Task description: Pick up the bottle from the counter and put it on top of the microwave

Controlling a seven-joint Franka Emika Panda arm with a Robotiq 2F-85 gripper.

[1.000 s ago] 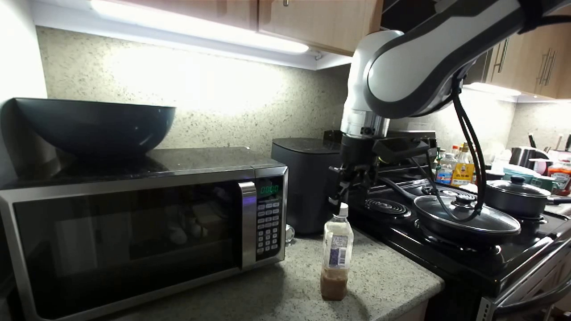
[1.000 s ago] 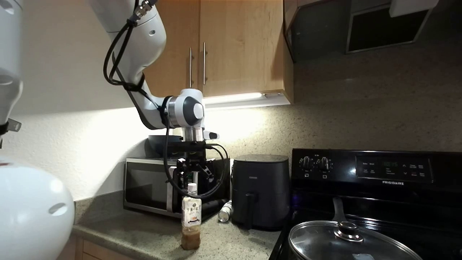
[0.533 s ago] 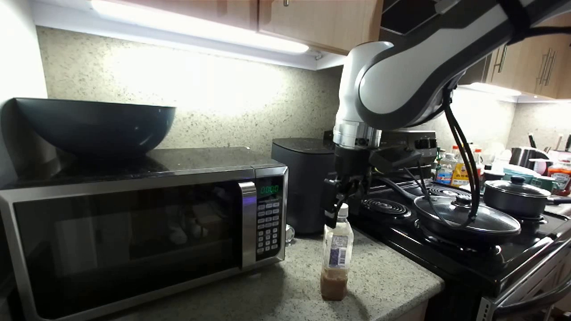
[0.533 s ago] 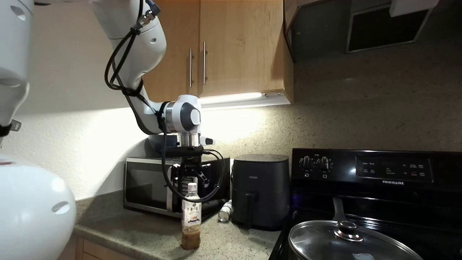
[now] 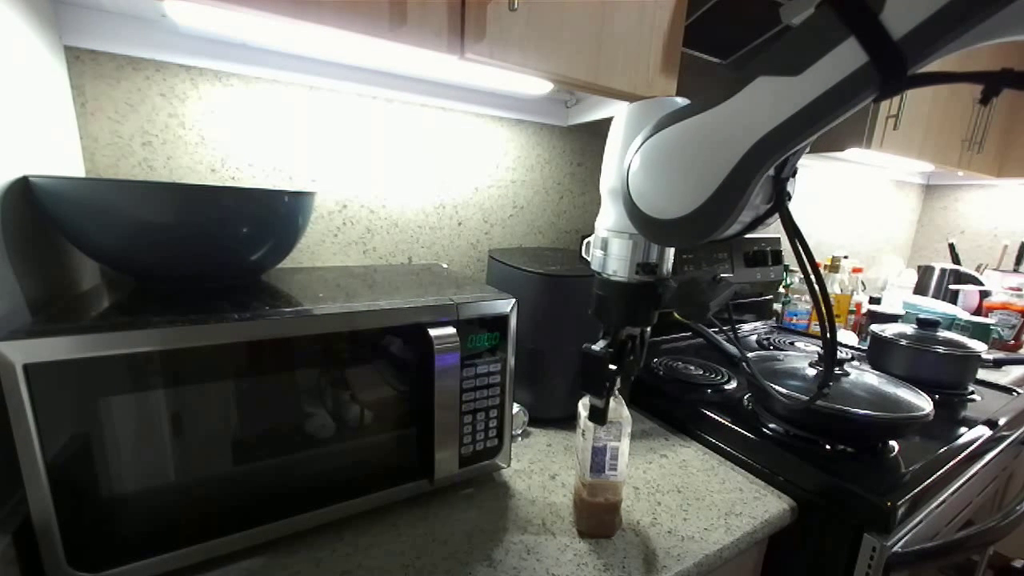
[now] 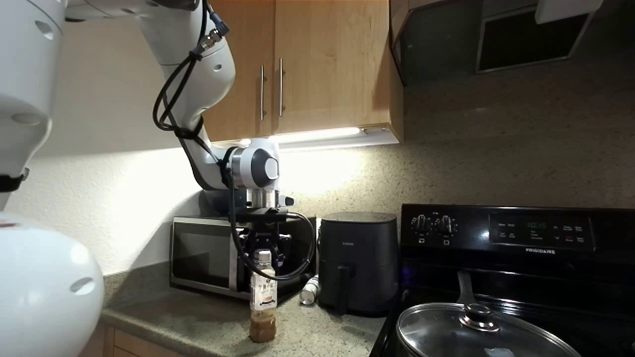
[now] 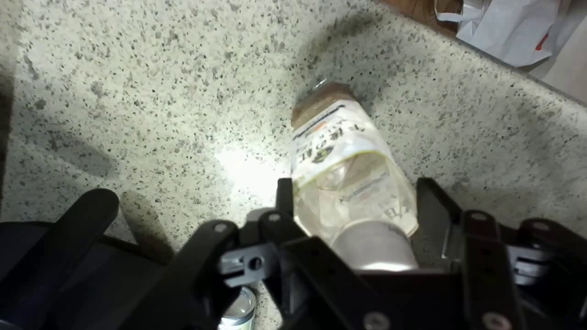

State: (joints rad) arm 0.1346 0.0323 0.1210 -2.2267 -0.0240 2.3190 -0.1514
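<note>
The bottle [image 5: 598, 480], clear with brown liquid in its lower part, stands upright on the speckled counter [image 5: 688, 504]. In the wrist view my gripper [image 7: 353, 190] has its fingers [image 7: 285, 195] on both sides of the bottle [image 7: 353, 201], against its shoulder just below the white cap. From above, in an exterior view, the gripper [image 5: 612, 400] reaches down over the bottle and hides its cap. The cap shows in an exterior view, in front of the gripper [image 6: 268, 260]. The microwave [image 5: 376, 282] is left of the bottle, its flat top higher than the bottle.
A large dark bowl [image 5: 176, 228] occupies the left of the microwave top. Behind the bottle stands a dark air fryer [image 6: 357, 267], with a can [image 6: 308, 291] lying beside it. The black stove with a lidded pan [image 5: 836, 392] is on the right. Cabinets [image 6: 332, 69] hang above.
My gripper has come down over the bottle's top, and its fingers have drawn in from wide to meet the bottle's sides. The bottle stays standing, shifted very slightly at most.
</note>
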